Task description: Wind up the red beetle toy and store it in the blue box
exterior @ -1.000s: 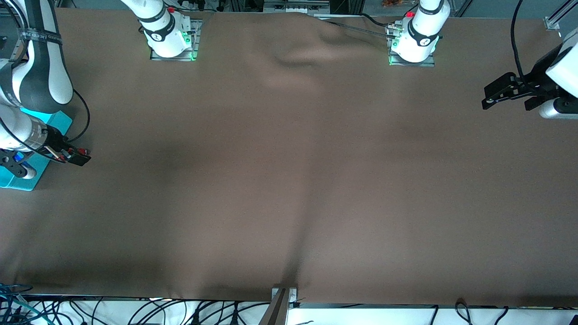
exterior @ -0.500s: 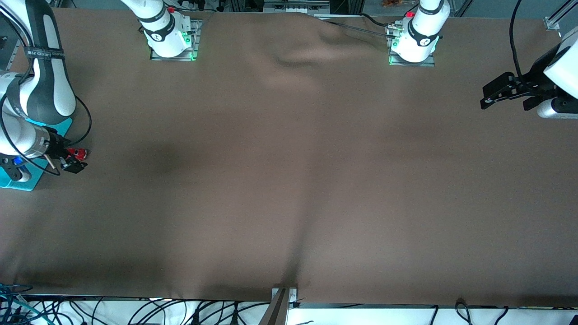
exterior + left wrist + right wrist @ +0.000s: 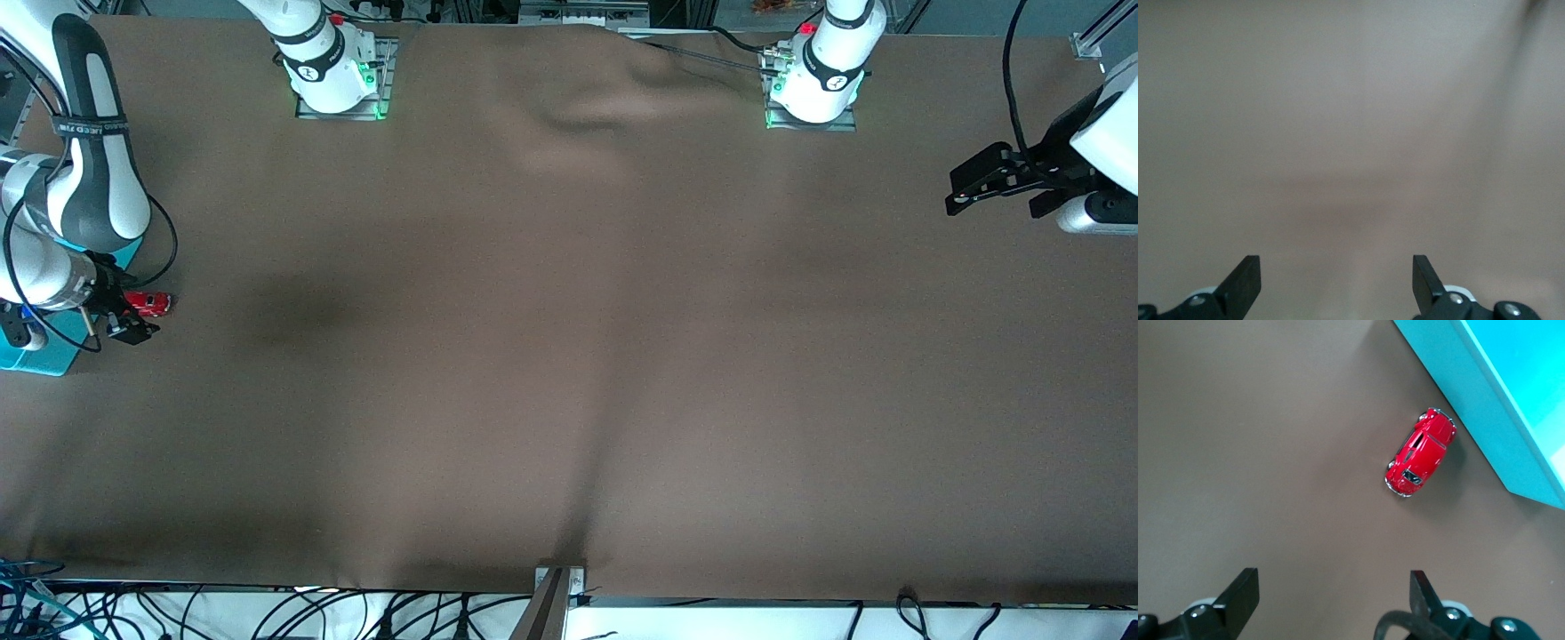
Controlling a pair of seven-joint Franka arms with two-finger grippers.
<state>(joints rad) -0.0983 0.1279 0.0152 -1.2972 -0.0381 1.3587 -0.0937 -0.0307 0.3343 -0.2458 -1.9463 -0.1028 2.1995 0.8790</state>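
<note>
The red beetle toy (image 3: pixel 153 303) lies on its wheels on the brown cloth, close beside the outer wall of the blue box (image 3: pixel 40 357), at the right arm's end of the table. In the right wrist view the toy (image 3: pixel 1421 452) sits next to the box's turquoise wall (image 3: pixel 1471 407), outside it. My right gripper (image 3: pixel 130 318) is open and empty, over the cloth beside the toy; its fingertips (image 3: pixel 1245 590) stand wide apart. My left gripper (image 3: pixel 971 185) is open and empty, over the cloth at the left arm's end, where the arm waits.
The right arm's body covers most of the blue box in the front view. The brown cloth (image 3: pixel 569 356) covers the whole table, with wrinkles near the arms' bases. The left wrist view shows only bare cloth (image 3: pixel 1351 133).
My right gripper has come down toward the toy. The toy now lies free on the cloth. The left arm has barely moved.
</note>
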